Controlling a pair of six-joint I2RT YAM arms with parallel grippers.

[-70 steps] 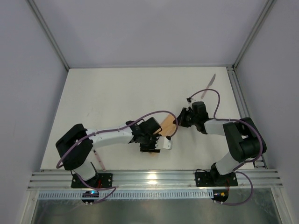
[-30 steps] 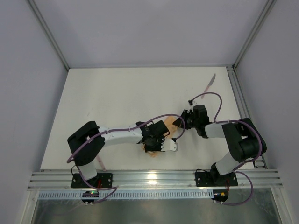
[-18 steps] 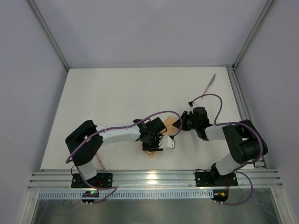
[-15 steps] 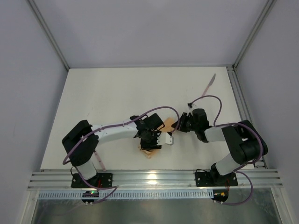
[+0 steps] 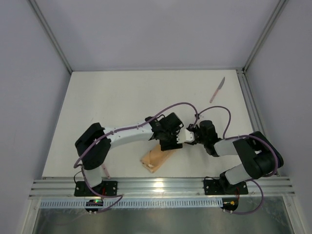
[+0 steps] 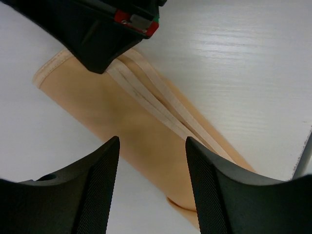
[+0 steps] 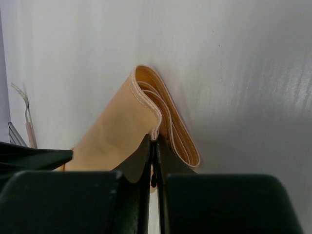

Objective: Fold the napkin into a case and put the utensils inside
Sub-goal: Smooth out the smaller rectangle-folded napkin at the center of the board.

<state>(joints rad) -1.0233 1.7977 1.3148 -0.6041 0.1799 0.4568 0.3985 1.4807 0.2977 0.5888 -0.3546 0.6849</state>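
From above, the peach case [image 5: 157,159] lies flat and slantwise on the pale table [image 5: 122,97]. Its far end is lost under two black wrists that meet over it, so the left gripper [image 5: 170,142] and right gripper [image 5: 190,138] cannot be read from here. The knife [image 5: 217,89] lies well beyond the case, toward the far right corner. The fork [image 5: 104,169] lies well to the case's left by the near edge (thin and hard to make out beside the left arm's base). Plain grey walls [image 5: 146,34] and an aluminium rail [image 5: 161,186] close in the table.

From the left wrist, that gripper's ribbed fingers [image 6: 97,190] stand apart above the case and touch nothing. One end of the case runs out of view below. The right gripper's tip rests on the case's layered hems.

From the right wrist, the jaws are pinched together on the hem of the case's top layer, with looped folds showing just beside them. The cloth nearer the camera is hidden behind the fingers.
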